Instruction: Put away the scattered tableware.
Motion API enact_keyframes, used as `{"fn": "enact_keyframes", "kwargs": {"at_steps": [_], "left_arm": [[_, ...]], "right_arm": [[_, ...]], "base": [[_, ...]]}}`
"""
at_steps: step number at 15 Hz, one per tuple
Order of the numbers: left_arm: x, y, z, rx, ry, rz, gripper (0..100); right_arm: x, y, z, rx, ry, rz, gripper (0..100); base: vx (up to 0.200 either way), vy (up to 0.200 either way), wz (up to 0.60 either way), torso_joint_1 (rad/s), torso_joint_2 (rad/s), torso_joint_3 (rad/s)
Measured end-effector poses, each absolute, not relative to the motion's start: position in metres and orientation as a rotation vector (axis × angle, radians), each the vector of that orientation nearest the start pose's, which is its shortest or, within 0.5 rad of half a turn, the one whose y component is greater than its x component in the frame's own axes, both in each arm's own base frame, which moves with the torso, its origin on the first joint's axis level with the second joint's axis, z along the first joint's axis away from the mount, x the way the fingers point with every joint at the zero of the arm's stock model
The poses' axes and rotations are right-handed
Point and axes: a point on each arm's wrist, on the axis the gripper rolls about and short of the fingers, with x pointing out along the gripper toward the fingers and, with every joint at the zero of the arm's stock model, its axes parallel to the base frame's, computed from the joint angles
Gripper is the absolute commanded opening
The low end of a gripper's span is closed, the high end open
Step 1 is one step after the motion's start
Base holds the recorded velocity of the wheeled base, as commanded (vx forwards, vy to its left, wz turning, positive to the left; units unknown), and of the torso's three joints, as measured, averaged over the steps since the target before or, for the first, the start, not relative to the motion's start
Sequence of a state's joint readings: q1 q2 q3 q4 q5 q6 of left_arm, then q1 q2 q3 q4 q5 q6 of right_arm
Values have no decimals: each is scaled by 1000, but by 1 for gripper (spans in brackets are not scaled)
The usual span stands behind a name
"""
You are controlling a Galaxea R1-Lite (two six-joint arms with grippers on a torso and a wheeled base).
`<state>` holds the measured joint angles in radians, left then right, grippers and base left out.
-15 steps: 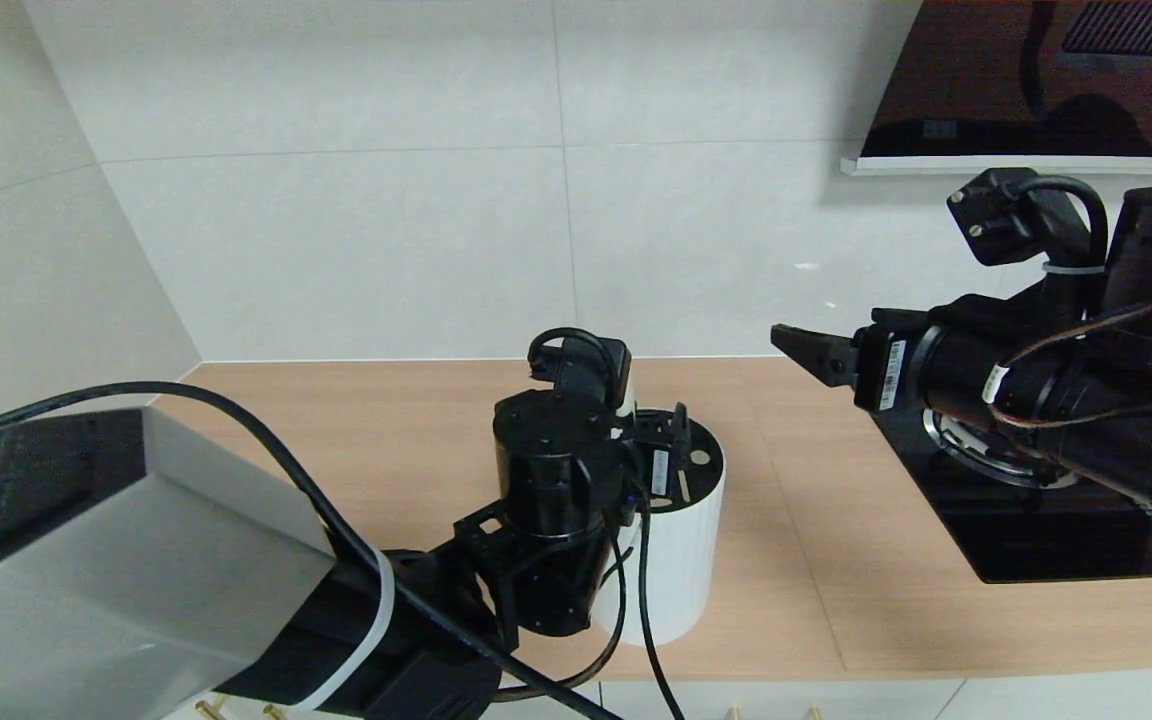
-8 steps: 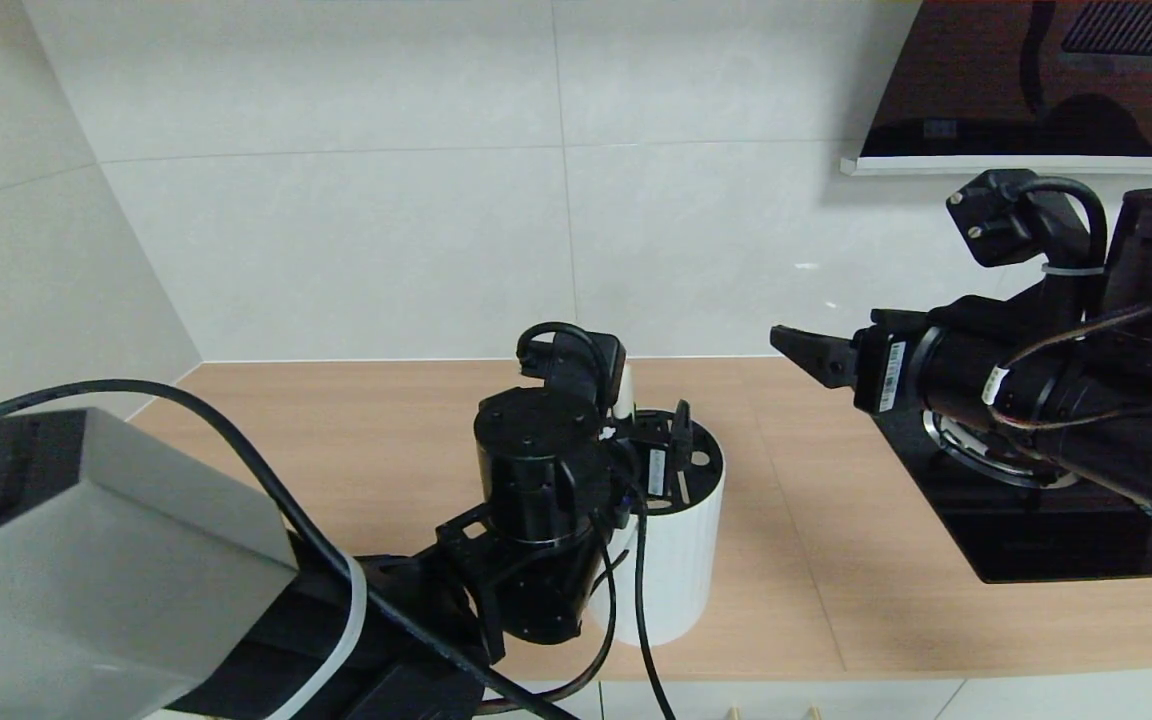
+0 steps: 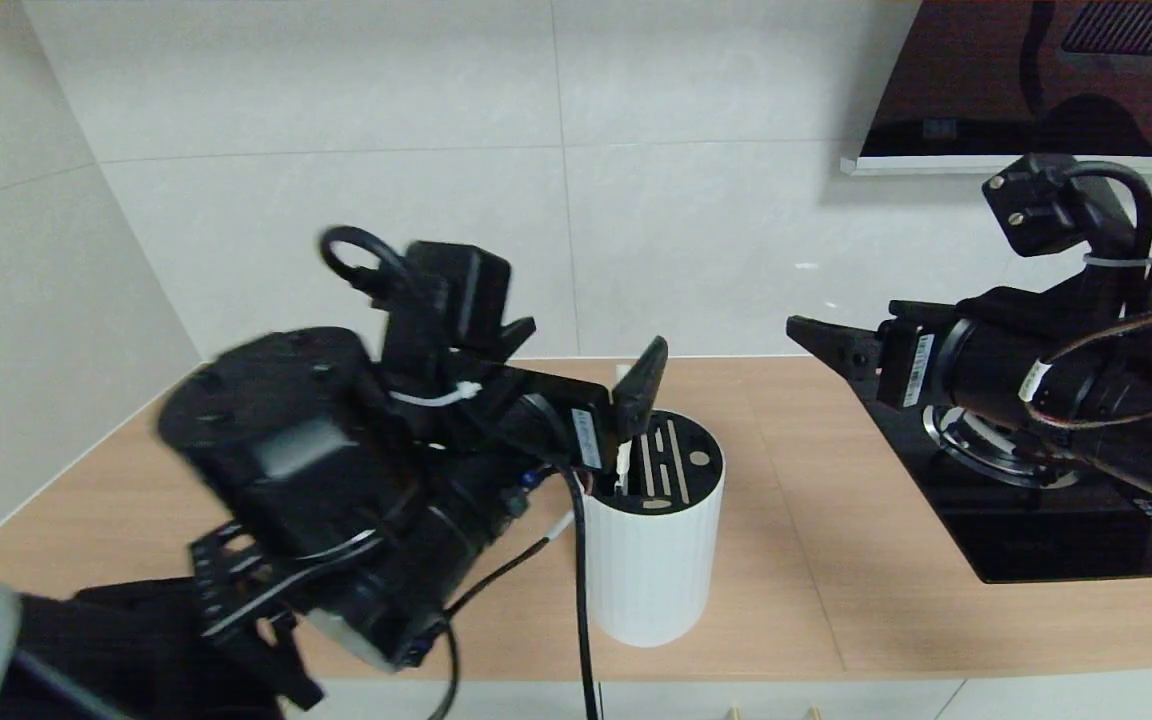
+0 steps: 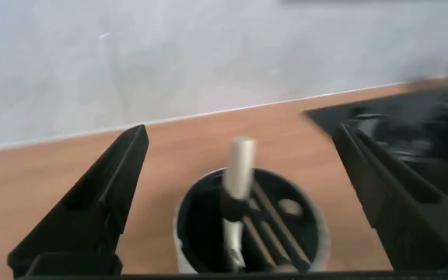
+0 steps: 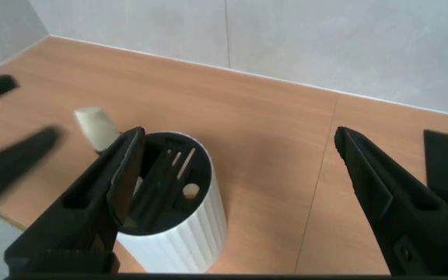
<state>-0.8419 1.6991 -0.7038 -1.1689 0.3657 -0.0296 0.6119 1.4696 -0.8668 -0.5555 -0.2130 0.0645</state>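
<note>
Standing in the white holder on the bench, the pale-handled utensil sits just beyond the left pincer, fingers spread wide, touching neither; right pincer gapes too, over by the stove.

Above the white holder, the left gripper (jaws spread wide) and an upright pale handle crowd the left slots; a broad strip of wooden countertop gives passage between holder and black cooktop.

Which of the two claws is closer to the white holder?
The left claw, open just above the white holder; the right claw hangs apart, near the stove.
</note>
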Motion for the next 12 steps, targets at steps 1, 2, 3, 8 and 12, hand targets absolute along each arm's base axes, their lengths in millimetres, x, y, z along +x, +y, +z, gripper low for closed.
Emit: {"fn": "enact_keyframes", "kwargs": {"at_steps": [1, 2, 3, 8, 12], "left_arm": [[192, -200, 225, -150, -184, -525, 100], [183, -181, 239, -170, -235, -546, 100], [175, -161, 252, -188, -286, -538, 100], [117, -76, 276, -185, -372, -425, 100], [47, -21, 256, -127, -286, -329, 100]], "right_arm": [[208, 140, 261, 51, 42, 396, 100], [201, 135, 266, 60, 23, 397, 100], [194, 129, 270, 69, 2, 396, 100], [145, 84, 272, 97, -73, 348, 100], [90, 43, 256, 66, -140, 283, 100]], "base": [[0, 0, 0, 0, 0, 0], [0, 0, 0, 0, 0, 0], [0, 0, 0, 0, 0, 0], [0, 0, 0, 0, 0, 0], [0, 0, 0, 0, 0, 0]]}}
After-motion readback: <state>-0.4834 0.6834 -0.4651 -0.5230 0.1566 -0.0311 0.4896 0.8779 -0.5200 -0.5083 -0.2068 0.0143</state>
